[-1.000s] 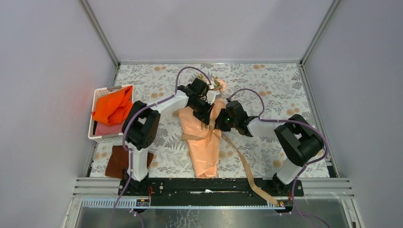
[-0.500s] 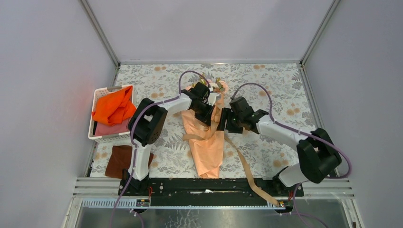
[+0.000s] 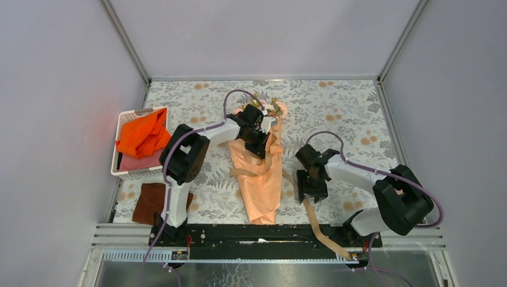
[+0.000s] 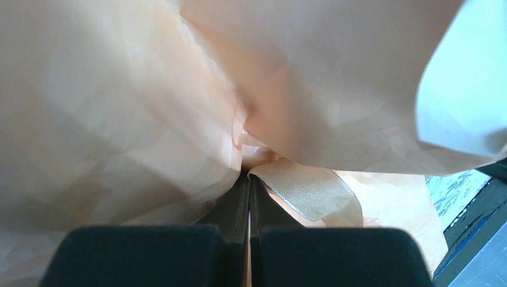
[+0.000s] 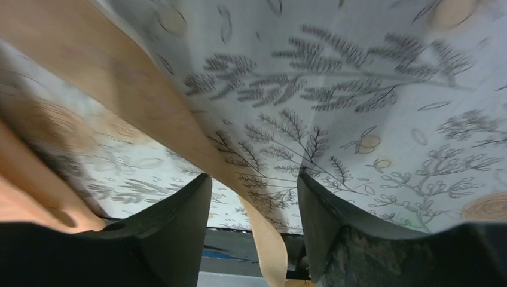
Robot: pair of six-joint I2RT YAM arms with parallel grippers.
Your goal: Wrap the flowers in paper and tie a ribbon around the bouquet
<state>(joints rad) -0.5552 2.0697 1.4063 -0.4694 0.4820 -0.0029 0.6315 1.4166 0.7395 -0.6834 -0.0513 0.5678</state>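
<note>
The bouquet lies mid-table: peach-orange paper (image 3: 260,191) wrapped as a cone, the pink flowers (image 3: 276,109) poking out at its far end. The tan ribbon (image 3: 314,218) crosses the cone's middle and trails to the near right edge. My left gripper (image 3: 261,149) sits on the cone's upper part. Its jaws are shut, the ribbon (image 4: 311,191) looping out from the tips of the left gripper (image 4: 249,177), and paper (image 4: 119,107) fills that view. To the right of the cone my right gripper (image 3: 312,190) hovers open. The ribbon (image 5: 149,101) runs loose on the cloth between its fingers (image 5: 173,221).
A white basket (image 3: 122,164) holding a bright orange cloth (image 3: 143,134) stands at the left. A dark brown cloth (image 3: 149,203) lies in front of it. Grey walls close in three sides. A black rail (image 3: 239,233) runs along the near edge.
My right gripper has opened, let go at the bouquet's middle and pulled back toward the near right, over the trailing ribbon. The left gripper has stayed shut at the cone.
</note>
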